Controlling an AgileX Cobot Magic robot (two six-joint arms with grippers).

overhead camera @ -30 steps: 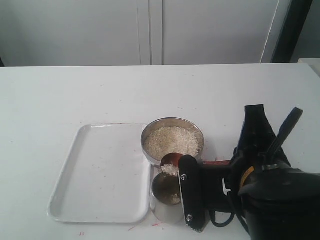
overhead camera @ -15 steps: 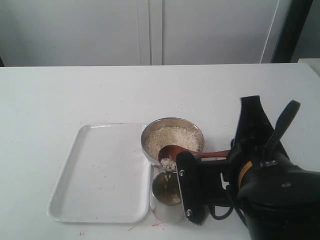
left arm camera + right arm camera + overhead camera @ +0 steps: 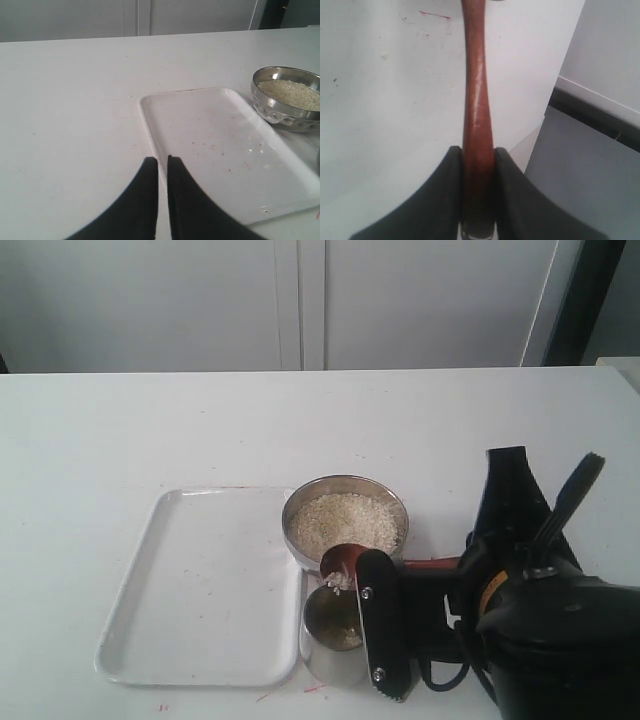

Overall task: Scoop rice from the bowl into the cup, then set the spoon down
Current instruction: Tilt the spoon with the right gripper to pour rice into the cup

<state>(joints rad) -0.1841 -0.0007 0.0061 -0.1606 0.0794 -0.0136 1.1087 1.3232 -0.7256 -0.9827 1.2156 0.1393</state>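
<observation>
The steel bowl (image 3: 345, 502) holds a heap of rice (image 3: 345, 520) and stands right of the tray. Just in front of it is the steel cup (image 3: 330, 625), with some rice at its bottom, partly hidden by my right arm. My right gripper (image 3: 479, 155) is shut on the handle of the wooden spoon (image 3: 476, 90). The spoon head (image 3: 342, 560) hangs tipped over the cup, a few grains at its lip. My left gripper (image 3: 160, 159) is slightly open and empty, hovering over the tray's near edge; from there the bowl (image 3: 285, 107) and rice (image 3: 292, 92) show.
A white rectangular tray (image 3: 200, 580) lies left of the bowl and cup, seen as well in the left wrist view (image 3: 215, 145). My bulky right arm (image 3: 540, 630) fills the lower right. Small red marks (image 3: 310, 690) dot the table front. White cabinets stand behind.
The spoon head lifted, then dropped back and tipped further. Most grains have left the spoon. The left gripper's motion cannot be told.
</observation>
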